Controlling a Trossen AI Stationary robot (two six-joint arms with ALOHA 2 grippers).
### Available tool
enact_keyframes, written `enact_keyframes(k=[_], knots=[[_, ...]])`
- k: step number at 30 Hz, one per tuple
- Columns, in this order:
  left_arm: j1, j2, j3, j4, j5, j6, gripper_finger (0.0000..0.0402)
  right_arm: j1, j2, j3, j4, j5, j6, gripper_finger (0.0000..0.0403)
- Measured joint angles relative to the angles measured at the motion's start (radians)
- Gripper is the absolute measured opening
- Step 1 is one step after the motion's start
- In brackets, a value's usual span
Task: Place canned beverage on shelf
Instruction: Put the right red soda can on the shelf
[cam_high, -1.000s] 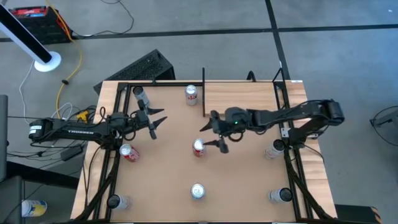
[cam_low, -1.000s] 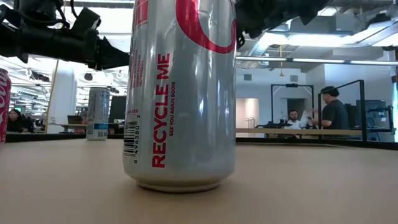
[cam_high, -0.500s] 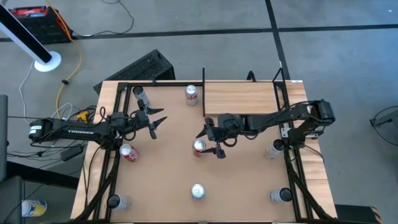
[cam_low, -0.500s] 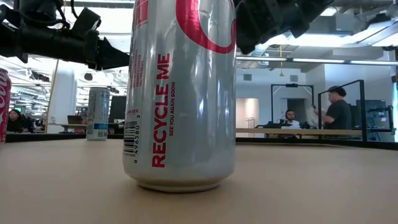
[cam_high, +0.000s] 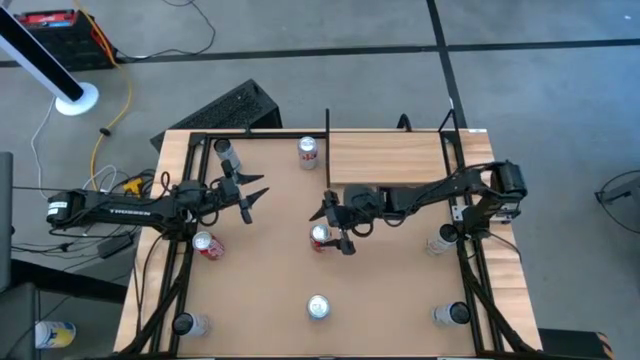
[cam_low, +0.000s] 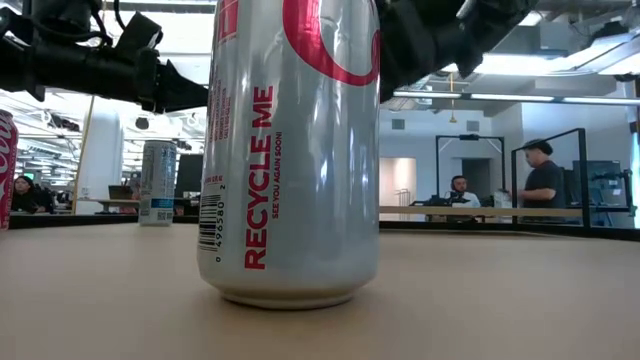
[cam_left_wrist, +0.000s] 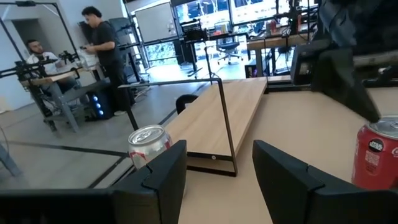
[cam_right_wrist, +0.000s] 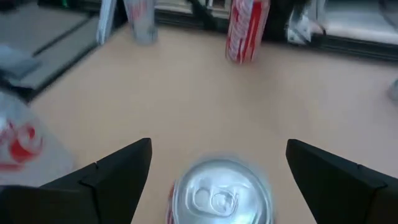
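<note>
A red-and-silver can stands upright mid-table; its silver top shows in the right wrist view. My right gripper is open just above it. Its fingers stand on either side of the can top without touching it. The shelf is a pale wood plank at the table's far right, with a thin black upright bar at its left end. My left gripper is open and empty over the table's left part, pointing toward the shelf.
Other cans stand about: one by the shelf bar, a silver one far left, a red one at the left, one near the front edge that fills the low view, and some beside the table's right and left frame rails.
My right gripper has moved toward the table's left, up to the can in the middle, and its open fingers now stand on either side of the can. The can has stayed in place.
</note>
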Motion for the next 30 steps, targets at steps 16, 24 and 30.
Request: enact_keyframes(k=[16, 24, 30], knots=[[0.0, 0.01, 0.001, -0.025, 0.003, -0.009, 0.0171, -0.011, 0.094, 0.0, 0.058, -0.013, 0.048, 0.0394], [0.0, 0.01, 0.001, -0.025, 0.003, -0.009, 0.0171, -0.011, 0.094, 0.0, 0.044, 0.008, 0.048, 0.0348], [0.0, 0.01, 0.001, -0.025, 0.003, -0.009, 0.0171, -0.01, 0.066, 0.0, 0.005, 0.014, 0.032, 0.0326]])
